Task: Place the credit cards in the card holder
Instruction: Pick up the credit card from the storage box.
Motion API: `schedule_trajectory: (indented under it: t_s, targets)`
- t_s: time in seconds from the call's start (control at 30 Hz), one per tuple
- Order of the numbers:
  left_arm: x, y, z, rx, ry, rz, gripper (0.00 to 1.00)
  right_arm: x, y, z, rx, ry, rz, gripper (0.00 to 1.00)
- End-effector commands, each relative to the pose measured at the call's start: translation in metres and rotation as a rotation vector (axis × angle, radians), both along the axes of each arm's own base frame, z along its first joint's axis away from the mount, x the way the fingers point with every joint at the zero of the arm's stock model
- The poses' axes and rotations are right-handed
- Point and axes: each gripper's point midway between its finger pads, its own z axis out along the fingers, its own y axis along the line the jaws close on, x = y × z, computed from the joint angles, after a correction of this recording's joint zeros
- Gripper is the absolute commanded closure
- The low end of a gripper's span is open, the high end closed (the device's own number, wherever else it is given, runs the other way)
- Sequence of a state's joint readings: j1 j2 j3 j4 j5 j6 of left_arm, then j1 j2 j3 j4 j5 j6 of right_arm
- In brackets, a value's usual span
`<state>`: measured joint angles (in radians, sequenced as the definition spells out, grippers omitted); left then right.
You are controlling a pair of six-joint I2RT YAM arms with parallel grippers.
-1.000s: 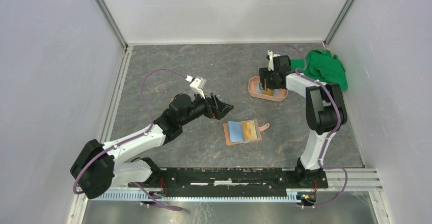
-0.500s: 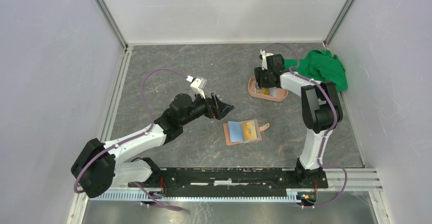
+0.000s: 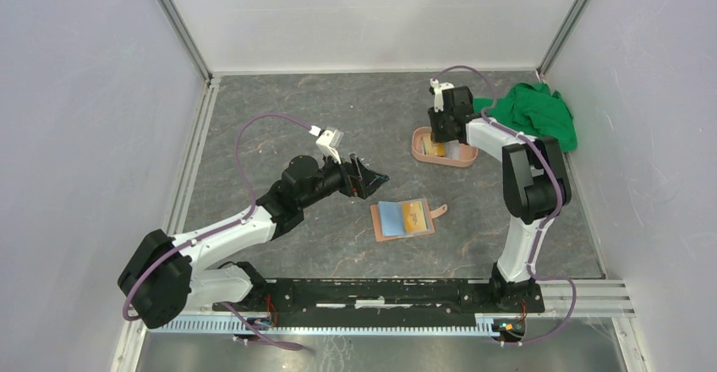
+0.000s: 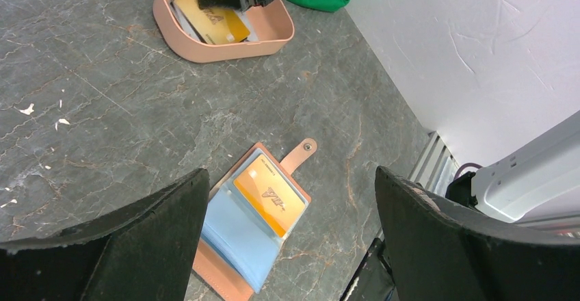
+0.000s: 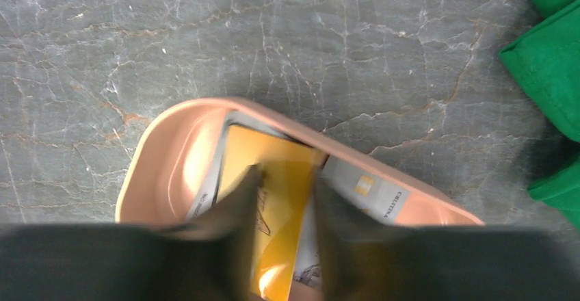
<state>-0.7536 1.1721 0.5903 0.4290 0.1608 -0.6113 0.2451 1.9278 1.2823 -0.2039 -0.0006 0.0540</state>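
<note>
The right gripper (image 5: pixel 287 178) sits in the pink tray (image 5: pixel 167 157) toward the far right corner of the table (image 3: pixel 321 118), jaws narrowed astride a yellow card (image 5: pixel 280 150); whether it grips, I cannot tell. The thin card may slip, or drag the other cards (image 5: pixel 369 191) out. The left gripper (image 3: pixel 369 177) hangs wide open beside the wallet (image 3: pixel 403 219) mid-table.

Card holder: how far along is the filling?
Done: the open card holder shows an orange-yellow card and a light blue sleeve page. In hand: the right gripper straddles a second orange-yellow card in the pink tray, grip unconfirmed. Remaining: grey-white cards there. The left gripper hovers open.
</note>
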Motion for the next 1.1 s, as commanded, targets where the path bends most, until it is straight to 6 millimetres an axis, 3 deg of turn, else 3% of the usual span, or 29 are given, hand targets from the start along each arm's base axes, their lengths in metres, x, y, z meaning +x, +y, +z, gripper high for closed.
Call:
schedule_trajectory:
  t_s: [0.0,0.27,0.5,0.67,0.9,0.93,1.07]
  targets:
    - [0.003,-0.004,0.012,-0.058,-0.006,-0.001,0.04,-0.007,0.005,0.017,0.032,-0.016,0.041,0.85]
    - [0.003,-0.004,0.009,-0.058,0.002,0.001,0.04,-0.003,-0.002,0.037,0.17,-0.033,0.03,1.0]
    - [0.005,-0.008,0.01,-0.062,0.009,-0.008,0.04,-0.004,-0.004,0.034,0.317,0.012,0.027,1.0]
    - [0.005,-0.012,0.013,-0.112,0.025,-0.014,0.04,-0.002,-0.008,0.048,0.422,-0.001,0.039,1.0]
    - [0.017,-0.042,0.023,-0.224,0.049,-0.1,0.05,-0.001,-0.008,0.057,0.528,-0.016,0.098,1.0]
    - [0.021,-0.047,0.026,-0.231,0.042,-0.109,0.06,0.002,-0.021,0.057,0.546,-0.022,0.08,1.0]
    - [0.042,-0.063,0.026,-0.225,0.028,-0.115,0.11,0.007,-0.02,0.064,0.613,-0.038,0.125,1.0]
